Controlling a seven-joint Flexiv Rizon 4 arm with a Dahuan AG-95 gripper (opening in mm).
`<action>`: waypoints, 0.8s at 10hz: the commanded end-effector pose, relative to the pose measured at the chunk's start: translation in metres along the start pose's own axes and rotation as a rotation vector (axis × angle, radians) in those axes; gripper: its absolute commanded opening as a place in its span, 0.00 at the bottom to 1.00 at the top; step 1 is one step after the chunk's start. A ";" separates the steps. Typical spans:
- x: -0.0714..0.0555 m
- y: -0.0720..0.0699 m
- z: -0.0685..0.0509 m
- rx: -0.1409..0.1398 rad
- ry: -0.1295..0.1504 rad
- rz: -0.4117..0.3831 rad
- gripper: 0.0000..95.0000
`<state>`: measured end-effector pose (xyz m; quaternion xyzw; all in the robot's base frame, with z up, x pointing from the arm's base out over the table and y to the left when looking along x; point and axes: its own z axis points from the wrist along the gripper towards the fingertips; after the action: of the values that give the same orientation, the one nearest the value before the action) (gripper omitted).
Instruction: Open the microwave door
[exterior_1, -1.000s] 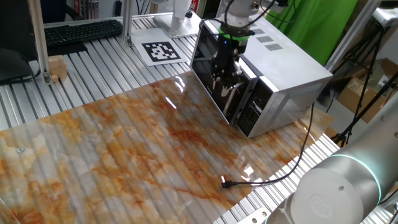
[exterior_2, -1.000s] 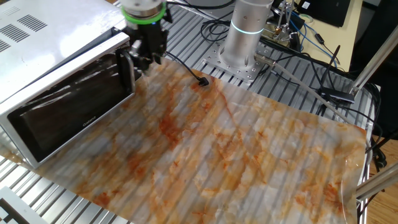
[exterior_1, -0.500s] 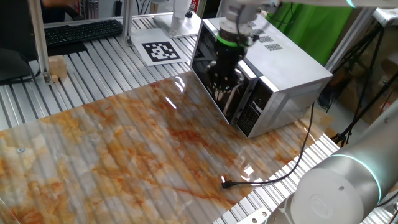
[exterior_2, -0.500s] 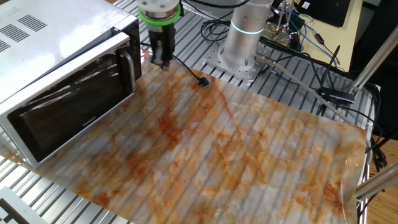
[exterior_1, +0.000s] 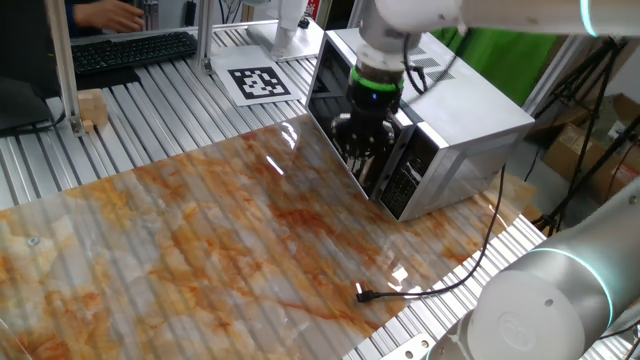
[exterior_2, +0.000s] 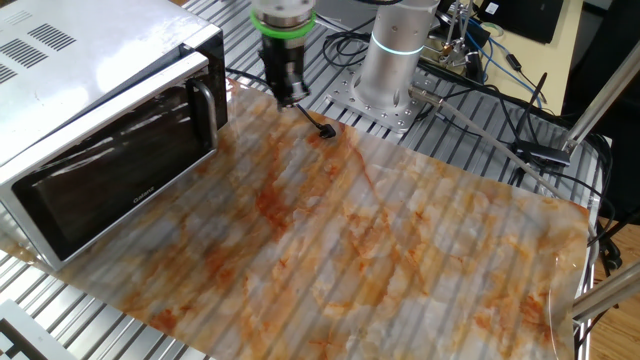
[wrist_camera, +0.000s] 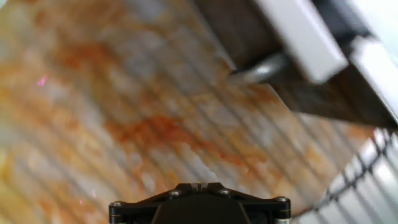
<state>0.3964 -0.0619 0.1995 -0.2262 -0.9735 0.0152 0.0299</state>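
The silver-grey microwave (exterior_1: 470, 110) stands at the back of the marbled mat; it also shows in the other fixed view (exterior_2: 90, 60). Its black glass microwave door (exterior_1: 325, 90) (exterior_2: 120, 160) stands slightly ajar, with the silver bar handle (exterior_2: 205, 112) at its edge. My gripper (exterior_2: 289, 98) hangs fingers-down over the mat, apart from the handle and beside the microwave's corner. In one fixed view the gripper (exterior_1: 365, 160) overlaps the door front. It is shut and holds nothing. The hand view is blurred; it shows the gripper (wrist_camera: 199, 185) meeting at the bottom and a silver bar (wrist_camera: 261, 68) above.
The black power cord's plug (exterior_1: 365, 293) (exterior_2: 325, 132) lies on the mat close to the gripper. The robot base (exterior_2: 395, 60) with cables stands behind. A printed marker (exterior_1: 258, 82), a keyboard (exterior_1: 130, 50) and a wooden block (exterior_1: 90, 105) lie at the far side.
My gripper has left the door handle and moved sideways away from it, toward the robot base, turning about its axis. The door has not visibly moved.
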 end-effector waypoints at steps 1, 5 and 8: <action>0.042 -0.004 0.021 0.001 -0.111 -0.637 0.00; 0.046 -0.018 0.035 -0.040 -0.129 -0.682 0.00; 0.045 -0.020 0.038 -0.049 -0.140 -0.671 0.00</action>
<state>0.3464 -0.0594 0.1696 0.0958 -0.9949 0.0001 -0.0325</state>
